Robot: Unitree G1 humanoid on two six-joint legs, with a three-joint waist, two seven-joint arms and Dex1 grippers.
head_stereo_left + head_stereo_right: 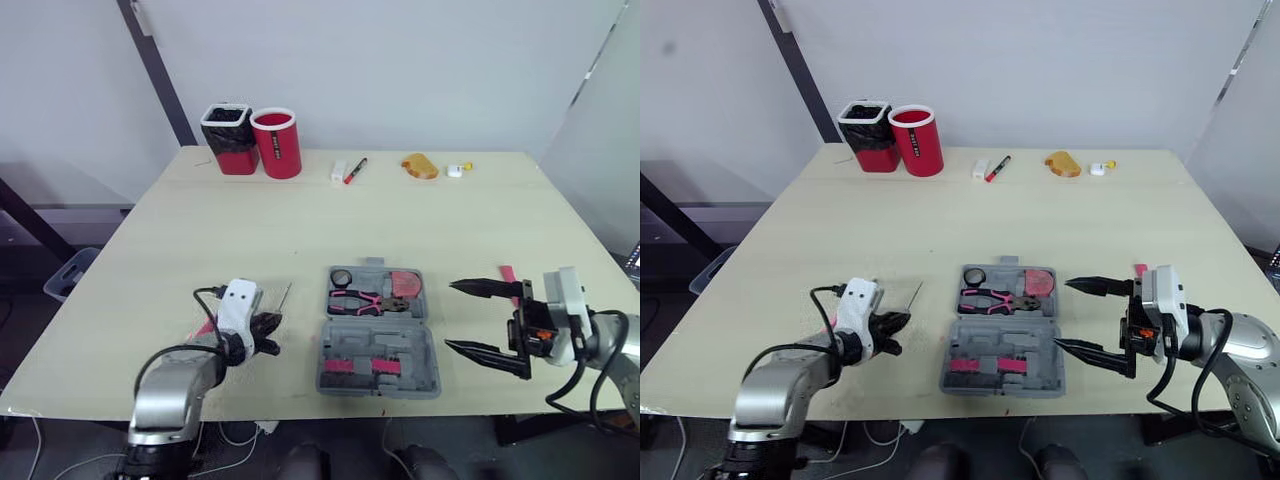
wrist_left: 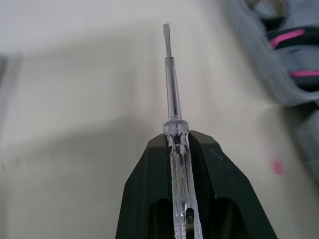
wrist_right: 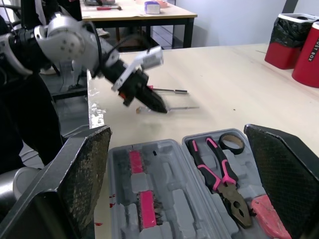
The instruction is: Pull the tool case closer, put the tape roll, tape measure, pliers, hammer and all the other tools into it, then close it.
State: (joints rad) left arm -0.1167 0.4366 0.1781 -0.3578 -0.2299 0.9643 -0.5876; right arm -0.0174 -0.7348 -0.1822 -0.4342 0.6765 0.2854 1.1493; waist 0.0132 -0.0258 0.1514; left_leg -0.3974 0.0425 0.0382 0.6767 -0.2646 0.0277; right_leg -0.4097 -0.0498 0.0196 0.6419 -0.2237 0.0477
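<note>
A grey plastic tool case [image 1: 380,335] lies open in the lower middle of the head view, on a pale wooden table [image 1: 200,240], its two halves flat and the far half above the near one. In the far half, pliers with pink-and-black handles [image 1: 365,300] lie across the middle, a small black tape roll [image 1: 341,277] sits at its upper left corner, and a reddish rounded piece [image 1: 405,283] fills its upper right corner. Left of the case, in the lower left of the frame, the left gripper [image 1: 270,335] is clenched on a flat-blade screwdriver with a clear plastic handle [image 2: 172,99]. The handle is pinched between the two black fingers [image 2: 219,189], and the thin shaft points up the frame over bare tabletop. At the lower right, just beside the case's right edge, the right gripper [image 1: 448,316] is spread wide with nothing between its fingers, the tips aimed towards the case. Along the table's far edge, at the top of the frame, stand a red bin with a black liner [image 1: 230,140] and a red cylindrical tub [image 1: 277,143], touching. Further right lie a small white box [image 1: 338,171], a red-and-black marker [image 1: 355,170] and a yellow-orange lump [image 1: 420,166].
</note>
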